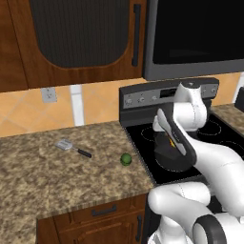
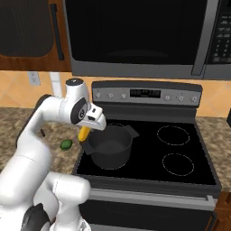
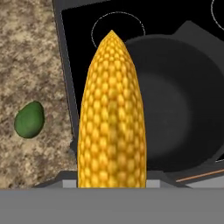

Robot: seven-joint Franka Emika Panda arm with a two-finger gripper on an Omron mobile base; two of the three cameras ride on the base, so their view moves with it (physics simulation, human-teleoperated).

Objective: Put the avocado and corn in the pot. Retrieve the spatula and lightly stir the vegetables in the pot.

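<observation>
My gripper [image 2: 85, 131] is shut on the yellow corn [image 3: 111, 113], which hangs point-down at the left rim of the dark grey pot [image 2: 110, 145]. The corn [image 2: 84, 133] hovers just above that rim, over the stove's left edge. In the hand view the pot [image 3: 179, 105] lies to the right, with nothing in it. The green avocado [image 1: 126, 159] rests on the granite counter close to the stove; it also shows as the avocado [image 2: 66, 144] and the avocado [image 3: 29, 119]. The spatula [image 1: 71, 147] lies flat on the counter, further left.
A black stovetop [image 2: 180, 153] with round burners extends to the right of the pot. Its control panel [image 2: 146, 94] rises behind, under a microwave [image 2: 135, 36]. Granite counter [image 1: 47, 176] spreads left of the stove, with wood cabinets [image 1: 71, 33] above.
</observation>
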